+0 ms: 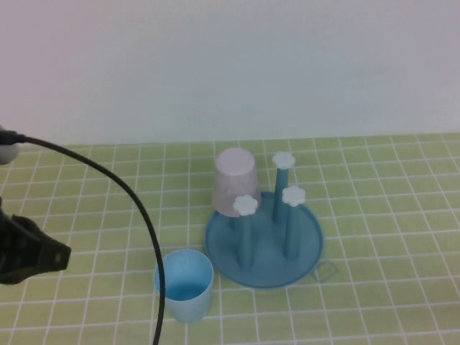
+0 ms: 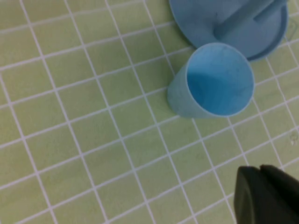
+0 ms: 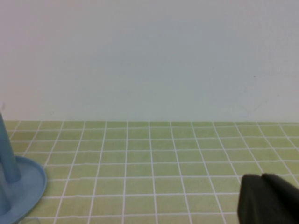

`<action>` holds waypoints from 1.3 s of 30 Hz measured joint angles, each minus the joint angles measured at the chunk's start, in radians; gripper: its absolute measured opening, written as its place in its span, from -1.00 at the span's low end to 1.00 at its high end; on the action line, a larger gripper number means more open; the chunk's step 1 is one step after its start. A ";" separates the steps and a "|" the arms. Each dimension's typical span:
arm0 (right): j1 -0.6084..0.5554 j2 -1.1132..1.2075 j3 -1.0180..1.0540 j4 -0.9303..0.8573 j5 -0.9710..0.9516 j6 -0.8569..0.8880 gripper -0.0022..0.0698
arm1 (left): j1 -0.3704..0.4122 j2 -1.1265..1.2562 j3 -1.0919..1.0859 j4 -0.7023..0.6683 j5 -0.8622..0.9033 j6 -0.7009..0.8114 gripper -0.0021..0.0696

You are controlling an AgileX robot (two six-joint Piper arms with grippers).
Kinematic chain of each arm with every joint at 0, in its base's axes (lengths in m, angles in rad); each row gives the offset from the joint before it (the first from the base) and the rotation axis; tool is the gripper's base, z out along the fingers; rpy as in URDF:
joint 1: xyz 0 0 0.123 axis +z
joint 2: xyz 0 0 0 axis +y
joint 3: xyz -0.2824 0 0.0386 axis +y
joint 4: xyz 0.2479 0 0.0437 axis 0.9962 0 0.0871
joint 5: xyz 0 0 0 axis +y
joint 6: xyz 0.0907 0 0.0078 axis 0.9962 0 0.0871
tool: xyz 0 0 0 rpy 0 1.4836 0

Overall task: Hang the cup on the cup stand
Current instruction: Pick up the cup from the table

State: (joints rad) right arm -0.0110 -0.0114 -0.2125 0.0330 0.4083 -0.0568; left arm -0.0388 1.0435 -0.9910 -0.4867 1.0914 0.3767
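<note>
**Blue cup upright on the worktop, beside the stand**

Light blue cup [image 1: 185,284] standing mouth up on the green gridded worktop [image 1: 374,215], just beside the near-left rim of the cup stand [image 1: 264,244]; touching or narrowly apart, cannot tell. Nothing inside the cup [image 2: 212,81], only its bare blue floor, seen straight down the mouth from the left wrist view. Not gripped or touched by either arm.

Cup stand [image 2: 233,23] a round blue tray with three upright blue pegs, each topped by a white flower-shaped cap [image 1: 246,205]. Tray floor bare apart from the pegs. Pale lilac-pink cup [image 1: 235,181] upside down at the back-left of the stand, apparently seated over a peg there, though the peg itself is hidden. The three capped pegs carrying nothing.

Left end effector [image 1: 32,251] at the left edge of the high view, well apart from the cup, black and hovering above the worktop, holding nothing; its fingers fully shut. In its own wrist view only a dark part [image 2: 266,196] showing at one corner. Black cable [image 1: 136,208] arching from the left edge down past the cup's left side.

Right end effector [image 3: 268,200] out of the high view; seen only as a dark shape in a corner of its wrist view, over bare worktop, with the edge of the stand [image 3: 23,186] far off to the side. Its fingers fully shut; nothing seen in it.
</note>
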 joint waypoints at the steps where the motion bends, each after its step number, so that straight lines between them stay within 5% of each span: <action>1: 0.000 0.000 0.000 0.000 0.000 0.000 -0.94 | 0.000 0.037 -0.014 -0.008 0.007 0.008 -0.94; 6: 0.000 0.000 0.000 0.000 0.000 0.000 -0.94 | -0.025 0.166 -0.056 -0.010 -0.035 0.025 -0.94; 13: 0.000 0.000 0.000 0.000 0.000 0.000 -0.94 | -0.180 0.270 -0.075 0.082 -0.184 0.005 -0.88; 15: 0.000 0.000 0.000 0.000 0.000 0.000 -0.94 | -0.219 0.293 -0.075 0.115 -0.219 -0.017 -0.70; 20: 0.000 0.000 0.000 0.000 0.000 0.000 -0.94 | -0.260 0.370 -0.082 0.151 -0.250 -0.111 0.21; 22: 0.000 0.000 0.000 0.000 0.000 0.000 -0.94 | -0.264 0.401 -0.095 0.151 -0.248 -0.112 0.41; 39: 0.000 0.000 0.000 0.001 0.000 0.000 -0.94 | -0.269 0.618 -0.145 0.151 -0.285 -0.110 0.16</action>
State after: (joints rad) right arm -0.0110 -0.0114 -0.2125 0.0337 0.4083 -0.0568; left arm -0.3074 1.6619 -1.1356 -0.3354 0.8062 0.2670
